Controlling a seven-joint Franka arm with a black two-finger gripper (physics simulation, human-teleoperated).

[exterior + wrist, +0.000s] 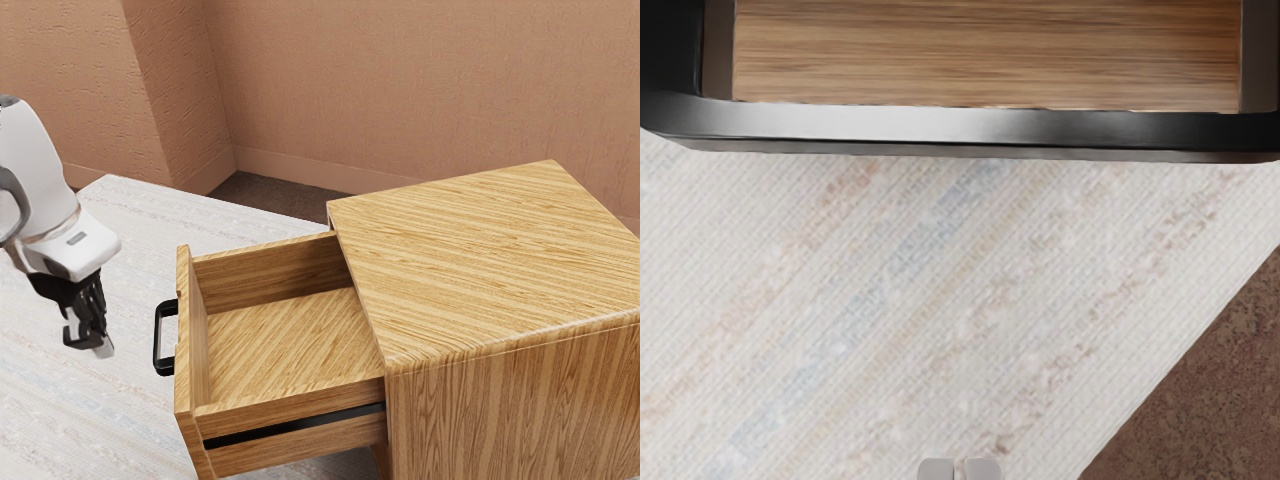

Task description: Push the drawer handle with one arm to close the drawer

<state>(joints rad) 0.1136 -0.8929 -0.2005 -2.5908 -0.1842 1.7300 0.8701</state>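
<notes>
The wooden drawer, a straight-sided box of honey-brown wood with slanting grain, juts open in the lower middle of the exterior view, from the boxy wooden cabinet that takes up the right side and lower right. The cabinet's flat top has the same streaky grain and crisp edges; a straight black rail runs along the drawer's near side. Under them spreads a pale surface with a woven-looking texture and faint coloured streaks, its far edge slanting from the upper left toward the cabinet, with dark brown floor beyond and a rough, salmon-brown wall across the top. At centre left, the black two-finger gripper hangs from the white arm, fingers pressed together and pinching nothing, with a strip of pale surface between them and the black bracket-shaped handle. The handle stands out from the drawer's front at left of centre, apart from the gripper, leaving a slot behind its bar. In the wrist view the bar is smooth and dark with a soft pale sheen, its corners rounded, and brown wood grain shows through the slot. The drawer's inside floor and walls are plainly visible.
</notes>
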